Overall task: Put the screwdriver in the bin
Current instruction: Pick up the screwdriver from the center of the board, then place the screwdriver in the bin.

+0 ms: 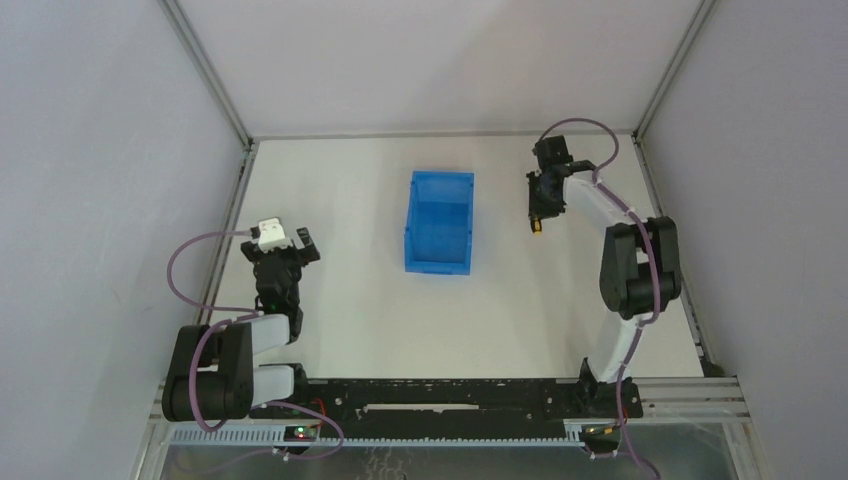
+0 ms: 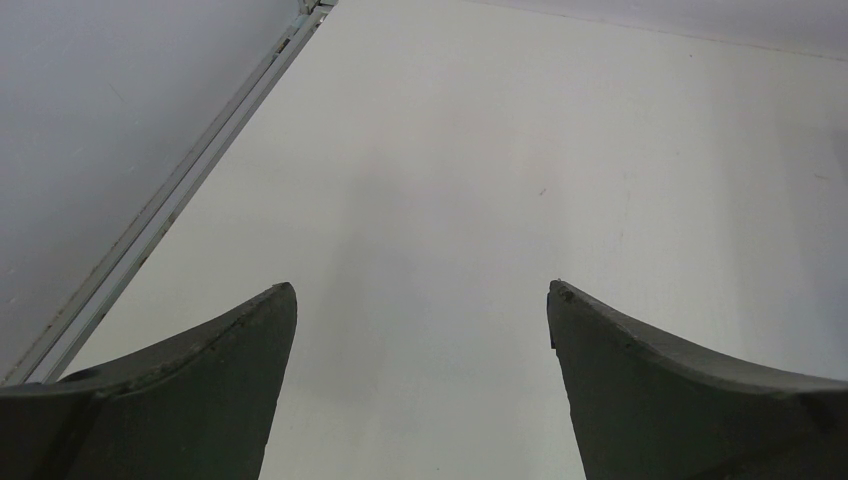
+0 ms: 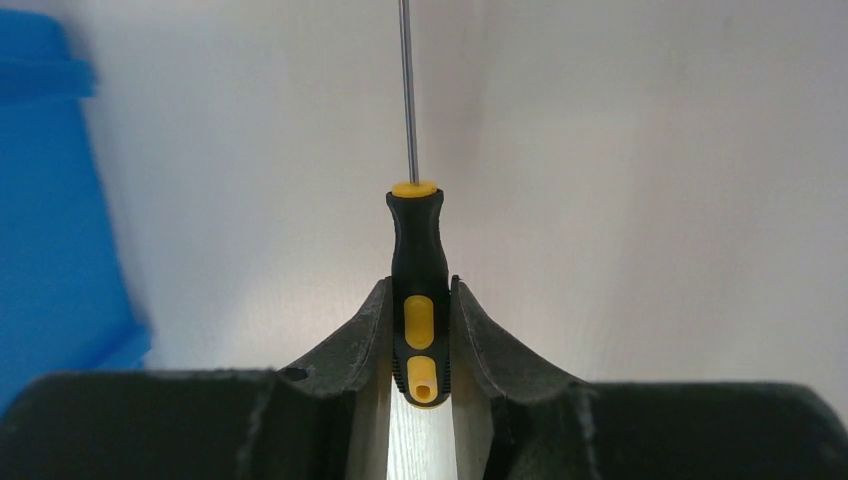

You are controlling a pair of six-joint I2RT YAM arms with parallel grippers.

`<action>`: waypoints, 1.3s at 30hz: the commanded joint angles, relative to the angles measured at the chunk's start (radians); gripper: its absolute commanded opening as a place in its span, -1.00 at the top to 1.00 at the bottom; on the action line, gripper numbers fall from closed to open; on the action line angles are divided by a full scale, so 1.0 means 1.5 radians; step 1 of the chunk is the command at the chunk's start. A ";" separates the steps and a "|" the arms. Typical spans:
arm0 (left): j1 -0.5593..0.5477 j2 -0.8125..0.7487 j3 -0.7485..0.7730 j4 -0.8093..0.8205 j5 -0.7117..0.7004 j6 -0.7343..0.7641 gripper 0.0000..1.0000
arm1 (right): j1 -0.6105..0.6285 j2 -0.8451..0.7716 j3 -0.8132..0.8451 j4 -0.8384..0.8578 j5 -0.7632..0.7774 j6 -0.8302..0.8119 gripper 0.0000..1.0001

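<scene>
Right gripper clamped on the handle of the small black-and-yellow screwdriver, held at three o'clock of the tall blue plastic bin, left gripper spread apart over the white counter.

The top camera sits high up behind the two arms and looks down on the whole table from far away, with the bin near the middle. The left wrist camera rides on the left arm. It looks forward and down past the left gripper, low and close to the table, with the side rail on its left. The right wrist camera looks along the right gripper, very close to the screwdriver. The bin shows at its left edge. The top view shares the bin and the screwdriver with the right wrist view, and the side rail with the left one.
</scene>
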 commanded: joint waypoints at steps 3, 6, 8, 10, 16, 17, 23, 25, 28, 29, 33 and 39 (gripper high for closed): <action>0.003 -0.004 0.018 0.023 -0.008 0.013 -1.00 | 0.011 -0.124 0.081 -0.063 0.009 -0.003 0.78; 0.004 -0.004 0.018 0.023 -0.008 0.013 -1.00 | 0.016 -0.156 0.115 -0.094 0.014 -0.005 0.78; 0.003 -0.004 0.018 0.023 -0.008 0.013 -1.00 | 0.020 -0.176 0.139 -0.116 0.016 -0.004 0.78; 0.003 -0.004 0.018 0.022 -0.009 0.013 -1.00 | 0.023 -0.195 0.164 -0.139 0.015 -0.002 0.79; 0.004 -0.004 0.018 0.023 -0.008 0.013 -1.00 | 0.037 -0.220 0.225 -0.207 0.031 0.001 0.80; 0.004 -0.004 0.017 0.023 -0.008 0.013 -1.00 | 0.041 -0.225 0.228 -0.211 0.032 0.002 0.80; 0.004 -0.004 0.018 0.023 -0.008 0.013 -1.00 | 0.060 -0.243 0.239 -0.221 0.031 0.020 0.82; 0.003 -0.004 0.018 0.022 -0.008 0.013 -1.00 | 0.072 -0.242 0.248 -0.227 0.029 0.026 0.83; 0.003 -0.004 0.018 0.023 -0.008 0.013 -1.00 | 0.106 -0.235 0.260 -0.236 0.030 0.031 0.87; 0.003 -0.004 0.018 0.022 -0.008 0.013 -1.00 | 0.119 -0.230 0.266 -0.238 0.032 0.034 0.88; 0.004 -0.004 0.018 0.023 -0.008 0.013 -1.00 | 0.175 -0.202 0.291 -0.243 0.037 0.051 0.88; 0.004 -0.005 0.018 0.022 -0.008 0.013 -1.00 | 0.254 -0.146 0.338 -0.242 0.044 0.079 0.88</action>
